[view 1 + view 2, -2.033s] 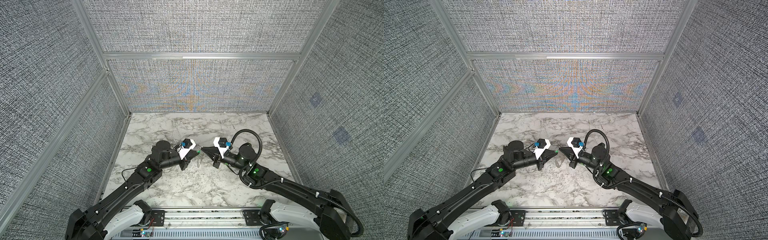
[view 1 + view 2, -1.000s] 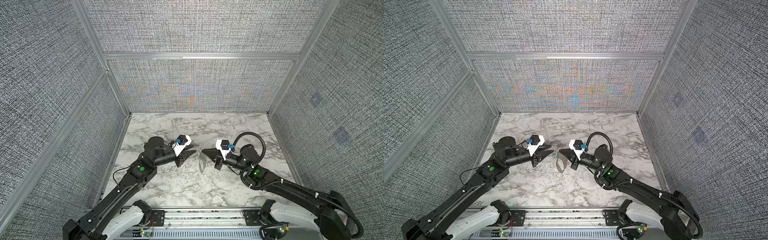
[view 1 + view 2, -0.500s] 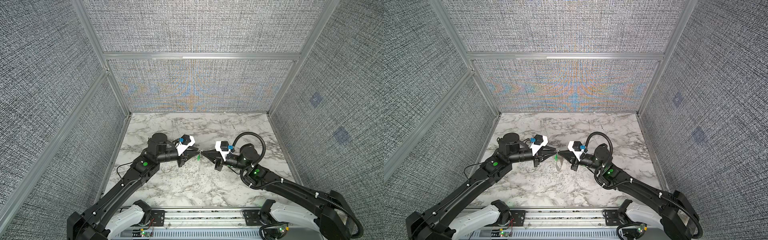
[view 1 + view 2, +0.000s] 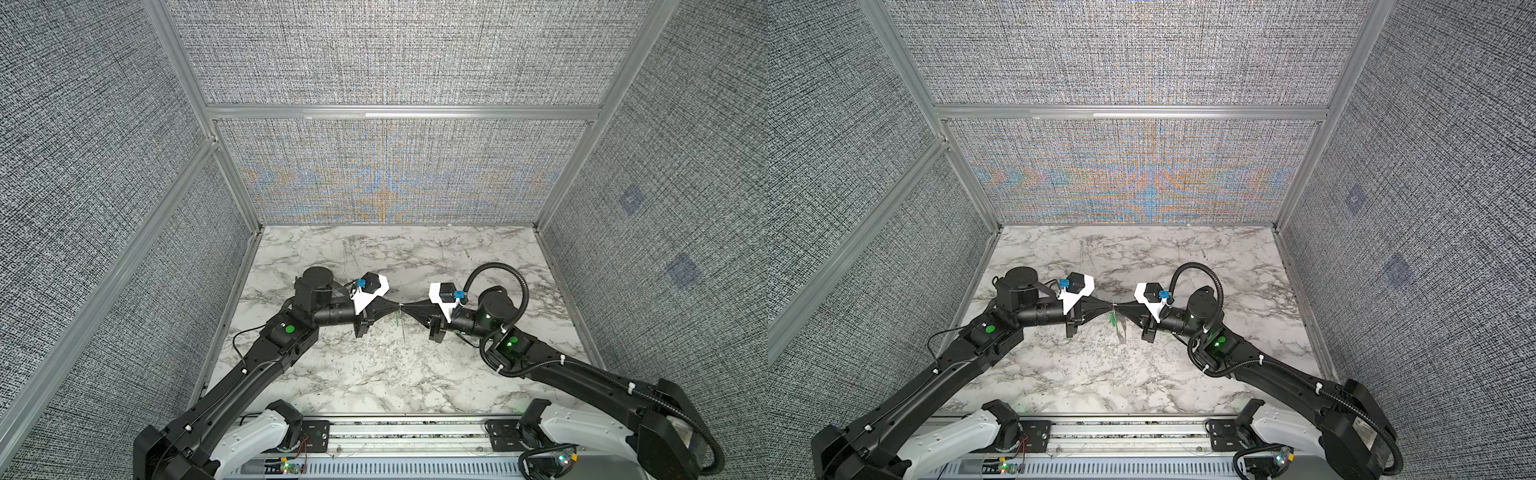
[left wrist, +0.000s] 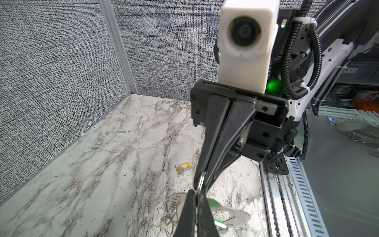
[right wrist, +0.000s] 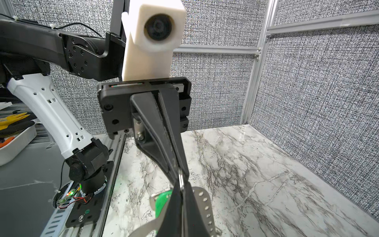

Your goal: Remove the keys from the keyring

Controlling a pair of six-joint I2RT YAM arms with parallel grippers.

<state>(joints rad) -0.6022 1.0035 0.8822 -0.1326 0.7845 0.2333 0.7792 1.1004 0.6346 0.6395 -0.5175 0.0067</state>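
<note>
**Claws meet nose to nose over a marble table.** The left claw (image 4: 397, 308) and the right claw (image 4: 405, 308) point straight at each other above the middle of the table (image 4: 374, 374), which is walled on three sides by grey fabric panels (image 4: 395, 62). In both top views their tips all but touch.

Each claw has its jaws drawn narrow. The wrist views show a small wire ring (image 6: 180, 180), seen edge-on, pinched between the tips of both claws.

Below that ring hangs the keyring (image 6: 205, 207), a silvery elongated loop with a row of small holes or notches along one edge. The green-tagged key (image 6: 162, 202) dangles just beside the loop. How the key is fastened is hidden behind the claw tips.

The yellow-tagged key (image 5: 183, 167) lies flat and alone on the table, well apart from the hanging bunch. It shows in the left wrist view, beside the right claw's fingers.

In both top views the green-tagged key is only a small green speck just under the point where the claws meet, with the pale loop below it.
</note>
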